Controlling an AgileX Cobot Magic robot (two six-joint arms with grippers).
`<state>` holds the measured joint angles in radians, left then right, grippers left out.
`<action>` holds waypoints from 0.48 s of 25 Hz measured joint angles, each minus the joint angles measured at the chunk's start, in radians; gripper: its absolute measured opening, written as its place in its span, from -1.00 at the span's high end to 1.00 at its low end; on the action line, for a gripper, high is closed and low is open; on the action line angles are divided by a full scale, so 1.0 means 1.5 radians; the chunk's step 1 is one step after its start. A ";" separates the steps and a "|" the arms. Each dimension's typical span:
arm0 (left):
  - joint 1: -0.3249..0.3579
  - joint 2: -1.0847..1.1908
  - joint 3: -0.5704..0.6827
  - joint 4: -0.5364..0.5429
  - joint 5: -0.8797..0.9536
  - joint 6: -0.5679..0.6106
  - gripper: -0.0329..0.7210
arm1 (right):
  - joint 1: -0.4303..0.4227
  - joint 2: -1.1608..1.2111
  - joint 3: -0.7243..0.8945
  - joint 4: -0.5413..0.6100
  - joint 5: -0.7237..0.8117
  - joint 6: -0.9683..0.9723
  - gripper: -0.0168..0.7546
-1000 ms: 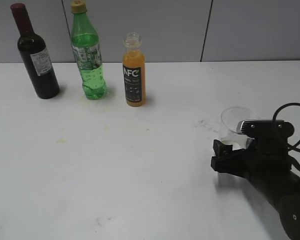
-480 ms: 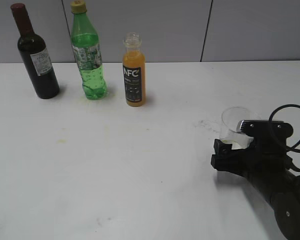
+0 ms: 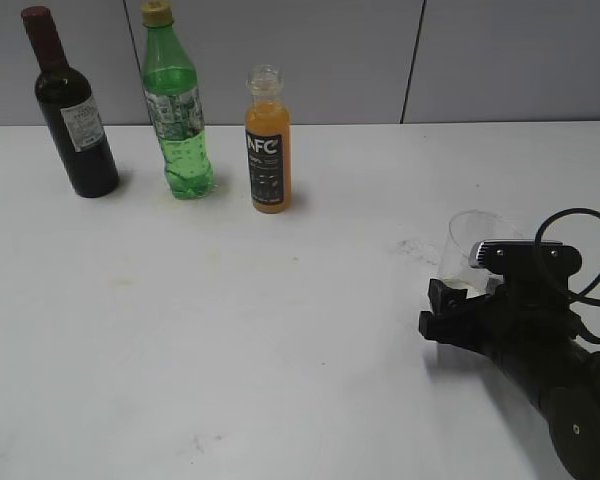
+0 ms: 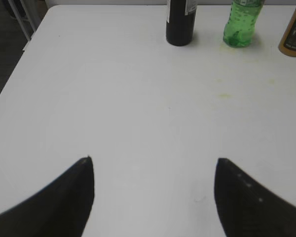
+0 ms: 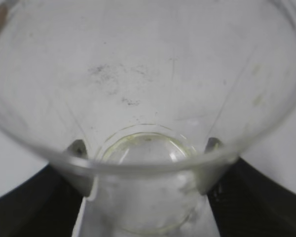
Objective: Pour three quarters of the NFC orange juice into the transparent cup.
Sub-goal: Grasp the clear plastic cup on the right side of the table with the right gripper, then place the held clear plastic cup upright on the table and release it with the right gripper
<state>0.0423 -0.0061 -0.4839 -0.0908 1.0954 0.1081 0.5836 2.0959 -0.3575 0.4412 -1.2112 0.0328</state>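
Presently the right pincer (image 3: 458, 305) sits low on the worktop (image 3: 280, 330) with the transparent cup (image 3: 473, 248) between its fingers (image 5: 214, 163), which press its lower wall from either side; the cup tilts, its wide rim leaning slightly toward the pincer. Well apart, far ahead and to the left of that pincer, the NFC orange juice (image 3: 267, 140) stands upright, uncapped neck pointing up, long axis vertical. Beyond it stand a green bottle (image 3: 177, 100) and a dark wine bottle (image 3: 70, 105). The left pincer (image 4: 153, 197) hangs spread wide over bare worktop, gripping nothing.
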 joint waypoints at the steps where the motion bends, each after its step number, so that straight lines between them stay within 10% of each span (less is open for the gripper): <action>1: 0.000 0.000 0.000 0.000 0.000 0.000 -0.64 | 0.000 0.000 0.000 0.000 0.000 0.000 -0.43; 12: 0.000 0.000 0.000 0.000 0.000 0.000 -0.64 | 0.000 -0.027 0.000 -0.132 0.000 -0.087 -0.43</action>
<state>0.0423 -0.0061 -0.4839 -0.0908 1.0954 0.1081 0.5836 2.0556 -0.3575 0.2437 -1.2112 -0.0970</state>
